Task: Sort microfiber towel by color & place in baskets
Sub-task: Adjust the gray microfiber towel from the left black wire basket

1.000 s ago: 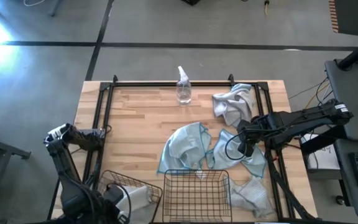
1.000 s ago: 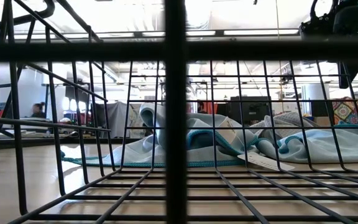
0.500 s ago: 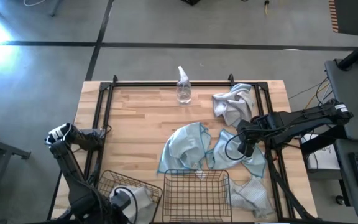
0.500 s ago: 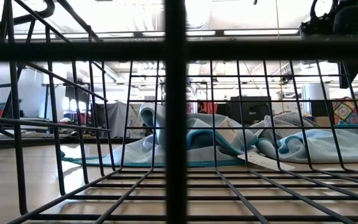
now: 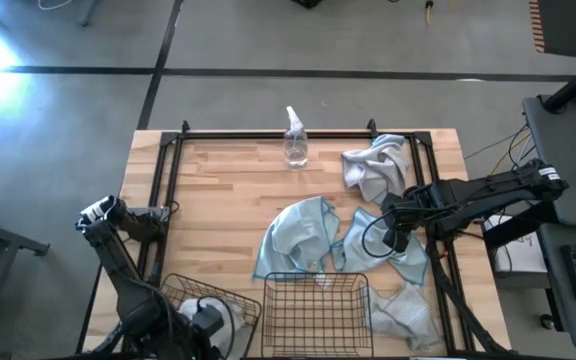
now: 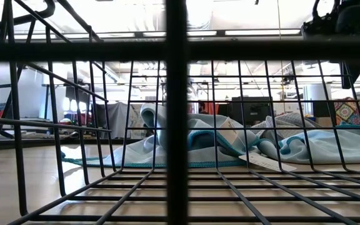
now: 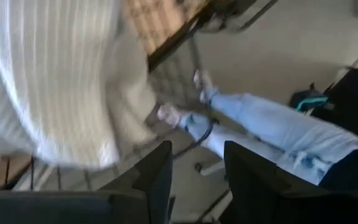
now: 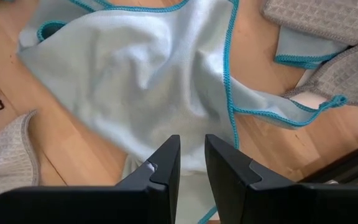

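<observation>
My left gripper [image 7: 197, 158] is open above the left basket [image 5: 183, 297] at the table's near left corner, nothing between its fingers. A pale grey-white microfiber towel [image 7: 55, 81] lies in that basket, beside the fingers. My right gripper [image 8: 191, 149] hovers over a light blue towel [image 8: 142, 74] at the table's right, fingers a narrow gap apart and empty. Another light blue towel [image 5: 298, 235] lies crumpled mid-table. Grey towels lie at the far right [image 5: 373, 165] and the near right [image 5: 408, 312]. The second basket [image 5: 316, 310] stands at the near edge.
A clear spray bottle [image 5: 295, 140] stands at the table's far edge. The black table frame [image 5: 168, 190] runs along the sides. The left wrist view shows a person's legs in jeans [image 7: 272, 127] on the floor beyond the table. Bare wood [image 5: 218, 200] lies on the left half.
My left gripper has shifted a little toward the table's right edge over the left basket, now covering part of the pale towel, which stays in the basket. My right arm has kept still.
</observation>
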Robot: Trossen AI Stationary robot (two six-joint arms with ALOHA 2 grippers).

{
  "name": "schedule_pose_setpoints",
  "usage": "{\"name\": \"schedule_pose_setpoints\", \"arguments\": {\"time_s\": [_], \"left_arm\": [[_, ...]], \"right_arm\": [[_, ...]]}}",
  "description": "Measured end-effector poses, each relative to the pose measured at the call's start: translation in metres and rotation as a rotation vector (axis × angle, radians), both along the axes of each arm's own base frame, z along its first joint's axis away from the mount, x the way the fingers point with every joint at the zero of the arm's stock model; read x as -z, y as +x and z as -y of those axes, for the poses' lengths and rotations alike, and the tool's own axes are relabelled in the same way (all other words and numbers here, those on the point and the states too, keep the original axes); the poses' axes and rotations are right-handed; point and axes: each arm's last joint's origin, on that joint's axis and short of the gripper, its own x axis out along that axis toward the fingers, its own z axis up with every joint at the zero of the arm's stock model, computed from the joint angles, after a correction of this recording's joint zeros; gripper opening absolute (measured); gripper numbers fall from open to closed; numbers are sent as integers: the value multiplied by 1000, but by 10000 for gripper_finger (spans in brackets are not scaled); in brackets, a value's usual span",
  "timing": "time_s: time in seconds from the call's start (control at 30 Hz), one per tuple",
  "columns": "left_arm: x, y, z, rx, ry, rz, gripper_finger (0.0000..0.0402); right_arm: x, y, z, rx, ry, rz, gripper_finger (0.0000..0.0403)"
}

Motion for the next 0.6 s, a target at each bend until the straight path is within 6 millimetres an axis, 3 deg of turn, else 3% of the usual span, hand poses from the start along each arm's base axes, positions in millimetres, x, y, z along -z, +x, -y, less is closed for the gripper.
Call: {"name": "schedule_pose_setpoints", "arguments": {"time_s": [0.33,0.6], "left_arm": [[-12,24,-18,31,78,142,66],[-13,29,-21,33,75,162,4]], "right_arm": [[0,0,0,-19,-4,-1,68],[0,0,0,-59,-15,-3,68]]}}
